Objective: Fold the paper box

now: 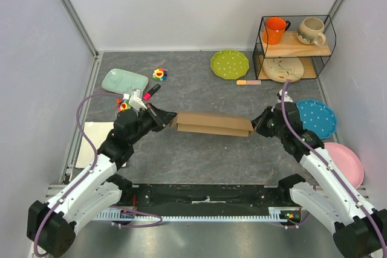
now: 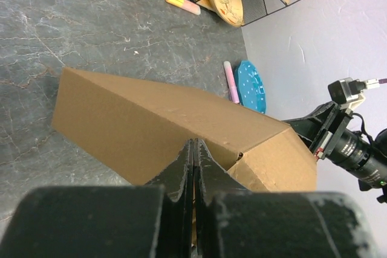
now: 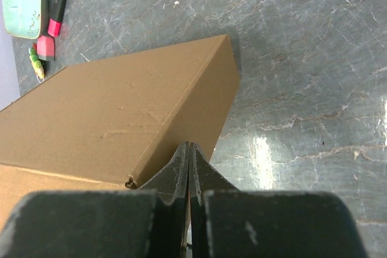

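The box [image 1: 211, 124] stands upright mid-table, a tall, narrow brown block, its long top edge running left to right between the two arms. The left gripper [image 1: 172, 119] meets its left end and the right gripper [image 1: 255, 126] its right end. In both wrist views the jaws are pressed together with only a thin seam between them, and the tips touch the cardboard at a corner edge. Whether a flap is nipped in the seam cannot be told.

Clutter sits close behind the left gripper: a pink marker [image 1: 151, 92], small bright bits [image 1: 124, 106] and a teal tray [image 1: 124, 80]. A coloured toy [image 1: 159, 74] lies further back, and a white sheet [image 1: 91, 140] lies under the left arm. Just beside the right arm is a blue plate [image 1: 315, 118], with a pink plate [image 1: 346, 162] nearer the base. At the back stand a green plate [image 1: 230, 64], a pink-and-yellow bar [image 1: 248, 81] and a wire shelf [image 1: 261, 43]. The shelf holds an orange mug [image 1: 276, 29], a cream mug [image 1: 311, 30] and a patterned plate [image 1: 282, 69]. The grey table [image 1: 199, 161] in front of the box is bare.
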You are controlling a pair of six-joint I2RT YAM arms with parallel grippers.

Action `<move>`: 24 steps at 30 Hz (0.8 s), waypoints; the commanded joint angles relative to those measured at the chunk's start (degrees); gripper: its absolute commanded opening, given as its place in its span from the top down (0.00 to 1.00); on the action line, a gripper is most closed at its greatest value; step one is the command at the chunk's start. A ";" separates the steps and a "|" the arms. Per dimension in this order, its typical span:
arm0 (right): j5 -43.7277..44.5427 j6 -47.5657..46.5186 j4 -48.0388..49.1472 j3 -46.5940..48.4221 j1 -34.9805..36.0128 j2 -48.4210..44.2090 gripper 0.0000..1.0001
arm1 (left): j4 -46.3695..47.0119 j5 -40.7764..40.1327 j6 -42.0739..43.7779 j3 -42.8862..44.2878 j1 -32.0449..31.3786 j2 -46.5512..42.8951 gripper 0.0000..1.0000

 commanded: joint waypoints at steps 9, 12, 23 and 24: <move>-6.63 3.70 -3.90 13.62 1.66 6.42 0.98 | -10.85 9.53 -5.69 9.18 -1.41 4.44 0.98; -6.98 3.43 -3.82 15.04 1.57 9.76 0.98 | -12.26 10.06 -5.61 11.38 -1.24 6.72 0.98; -8.74 2.47 -0.74 20.83 0.96 22.68 0.91 | -14.28 17.17 -6.05 18.76 2.18 18.41 0.98; -8.91 2.20 -0.74 21.28 0.87 24.43 0.90 | -14.55 17.61 -5.87 19.73 2.45 20.07 0.98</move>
